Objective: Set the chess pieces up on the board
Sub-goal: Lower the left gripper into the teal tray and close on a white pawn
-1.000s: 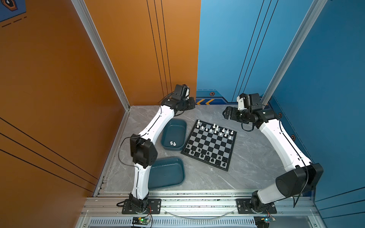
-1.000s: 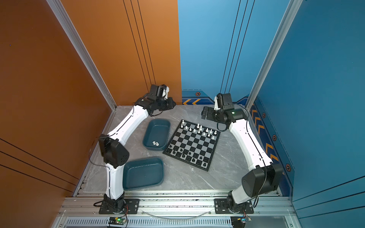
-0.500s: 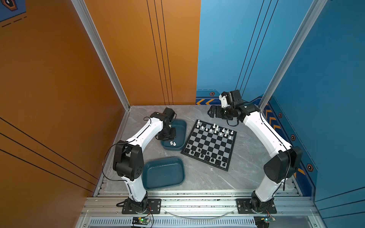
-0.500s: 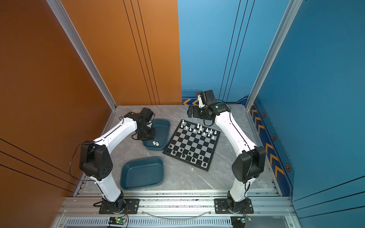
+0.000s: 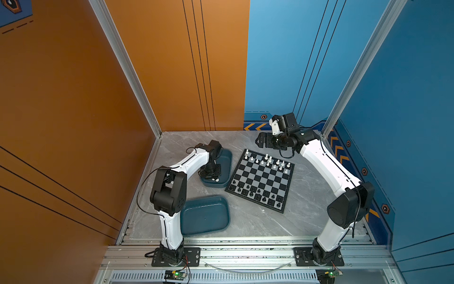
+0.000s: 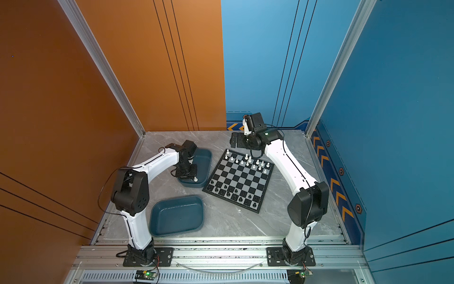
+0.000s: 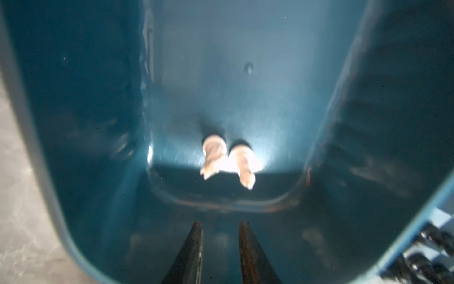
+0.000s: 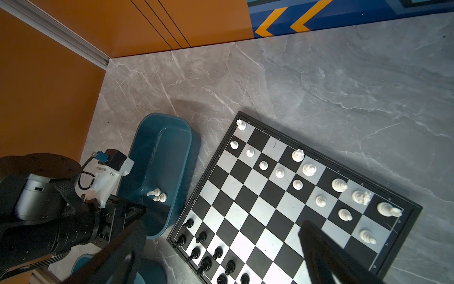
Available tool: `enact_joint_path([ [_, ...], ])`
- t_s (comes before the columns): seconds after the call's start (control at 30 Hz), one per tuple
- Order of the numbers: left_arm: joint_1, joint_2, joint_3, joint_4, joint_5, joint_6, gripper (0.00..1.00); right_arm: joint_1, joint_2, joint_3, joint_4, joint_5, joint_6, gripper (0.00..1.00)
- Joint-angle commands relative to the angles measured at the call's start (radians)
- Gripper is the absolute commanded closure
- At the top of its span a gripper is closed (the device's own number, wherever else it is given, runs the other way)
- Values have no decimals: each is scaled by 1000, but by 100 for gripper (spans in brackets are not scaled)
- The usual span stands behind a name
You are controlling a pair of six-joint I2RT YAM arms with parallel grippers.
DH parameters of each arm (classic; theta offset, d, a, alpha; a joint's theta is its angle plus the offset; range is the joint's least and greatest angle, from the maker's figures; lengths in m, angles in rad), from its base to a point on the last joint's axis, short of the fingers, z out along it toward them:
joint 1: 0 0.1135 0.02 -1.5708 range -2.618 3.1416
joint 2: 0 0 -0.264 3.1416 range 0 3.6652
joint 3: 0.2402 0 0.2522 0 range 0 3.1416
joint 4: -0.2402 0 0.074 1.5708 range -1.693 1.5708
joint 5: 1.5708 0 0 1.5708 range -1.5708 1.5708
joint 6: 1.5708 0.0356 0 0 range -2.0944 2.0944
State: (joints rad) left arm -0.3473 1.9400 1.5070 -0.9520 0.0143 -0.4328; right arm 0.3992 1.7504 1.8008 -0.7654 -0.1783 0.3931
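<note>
Left gripper dropped into tray, fingers slightly apart, empty, short of two white chess pieces. Tray at 9 o'clock of board. Right gripper fingers wide apart, board's 12 o'clock.

Board: flat, black/silver sq., thin black border, sits askew. White pcs upright, 2 gappy rows along its 12 o'clock edge. Black pcs upright along its 6 o'clock edge. 2 stray white pcs touch each other in teal tray, at board's 9 o'clock.
</note>
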Motion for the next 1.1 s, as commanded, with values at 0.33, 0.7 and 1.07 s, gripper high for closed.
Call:
enact_joint_path([
  [0.33, 44, 60, 45, 55, 9, 48, 71, -12, -45, 2, -18, 48, 11, 0],
  [0.7, 45, 84, 53, 70, 28, 66, 72, -11, -37, 2, -26, 53, 16, 0],
  [1.07, 43, 103, 53, 74, 47, 70, 82, -11, -47, 2, -31, 69, 16, 0],
])
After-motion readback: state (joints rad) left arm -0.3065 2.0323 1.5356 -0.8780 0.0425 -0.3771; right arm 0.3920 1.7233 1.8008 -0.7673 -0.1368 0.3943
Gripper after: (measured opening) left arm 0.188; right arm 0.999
